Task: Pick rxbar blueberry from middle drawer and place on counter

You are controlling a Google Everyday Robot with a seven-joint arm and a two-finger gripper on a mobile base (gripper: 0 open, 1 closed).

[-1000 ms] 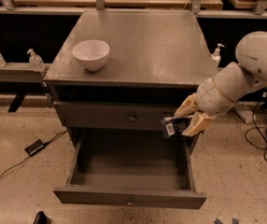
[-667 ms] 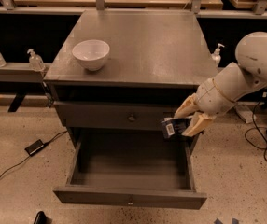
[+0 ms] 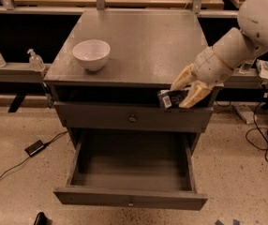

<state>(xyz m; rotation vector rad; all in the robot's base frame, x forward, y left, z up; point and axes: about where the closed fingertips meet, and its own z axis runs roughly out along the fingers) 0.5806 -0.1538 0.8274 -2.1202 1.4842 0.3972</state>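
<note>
The rxbar blueberry (image 3: 168, 99), a dark packet with a white label mark, is held in my gripper (image 3: 179, 96), which is shut on it. The gripper hangs in front of the cabinet's right side, just below the counter's front edge and above the closed drawer front (image 3: 132, 118). The middle drawer (image 3: 129, 172) is pulled out below, its grey floor bare. The counter (image 3: 143, 41) is the flat grey top of the cabinet. My white arm (image 3: 246, 36) reaches in from the right.
A white bowl (image 3: 91, 54) stands on the counter's front left. Two small bottles (image 3: 34, 60) stand on a ledge at the left. A black power brick (image 3: 34, 147) with a cable lies on the floor at the left. Cables lie on the floor at the right.
My gripper has risen with the packet, from in front of the closed drawer front to just under the counter's edge. The open drawer and the bowl have not moved.
</note>
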